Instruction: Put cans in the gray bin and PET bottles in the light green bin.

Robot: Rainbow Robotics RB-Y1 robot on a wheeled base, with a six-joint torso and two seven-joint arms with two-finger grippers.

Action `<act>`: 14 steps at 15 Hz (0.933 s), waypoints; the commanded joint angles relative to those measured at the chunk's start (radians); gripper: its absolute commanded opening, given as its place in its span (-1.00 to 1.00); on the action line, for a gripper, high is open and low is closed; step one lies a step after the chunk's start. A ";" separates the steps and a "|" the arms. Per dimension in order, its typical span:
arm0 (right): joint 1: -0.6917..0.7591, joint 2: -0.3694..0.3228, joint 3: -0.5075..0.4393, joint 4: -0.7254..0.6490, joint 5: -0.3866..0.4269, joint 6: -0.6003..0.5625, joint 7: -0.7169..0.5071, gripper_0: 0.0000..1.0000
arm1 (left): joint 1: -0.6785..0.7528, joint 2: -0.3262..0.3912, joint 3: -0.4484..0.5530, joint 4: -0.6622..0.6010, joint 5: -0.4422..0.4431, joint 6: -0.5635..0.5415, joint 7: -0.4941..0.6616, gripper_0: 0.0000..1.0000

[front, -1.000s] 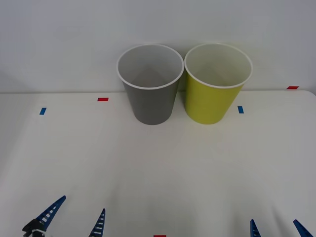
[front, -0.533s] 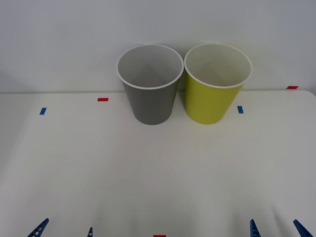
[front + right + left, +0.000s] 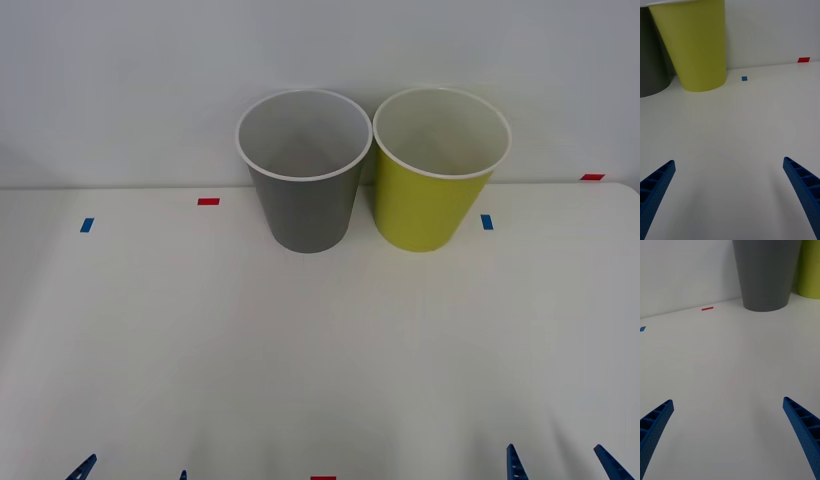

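Note:
The gray bin (image 3: pixel 305 180) and the light green bin (image 3: pixel 438 175) stand side by side at the back of the white table, both upright with white rims. No can or PET bottle is in view on the table. My left gripper (image 3: pixel 130 470) sits at the table's near edge on the left, open, with nothing between its blue fingers (image 3: pixel 801 433). My right gripper (image 3: pixel 560 465) rests at the near edge on the right, open and holding nothing. From the left wrist the gray bin (image 3: pixel 765 273) stands ahead; from the right wrist the light green bin (image 3: pixel 692 45) does.
Small red (image 3: pixel 208 201) and blue (image 3: pixel 86 225) tape marks dot the table (image 3: pixel 320 340), with another blue mark (image 3: pixel 487 221) beside the green bin and a red one (image 3: pixel 593 177) at the far right. A white wall rises behind the bins.
My left gripper has pulled back toward the table's near edge, so just its fingertips remain in the front view. The right gripper and both bins have not moved.

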 commanded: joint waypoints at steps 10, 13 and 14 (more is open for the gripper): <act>0.000 0.000 0.000 0.000 0.000 0.000 0.000 1.00 | 0.000 0.000 0.000 0.000 0.000 0.000 0.000 1.00; 0.000 0.000 0.000 0.000 0.000 0.000 0.000 1.00 | 0.000 0.000 0.000 0.000 0.000 0.000 0.000 1.00; 0.000 0.000 0.000 0.000 0.000 0.000 0.000 1.00 | 0.000 0.000 0.000 0.000 0.000 0.000 0.000 1.00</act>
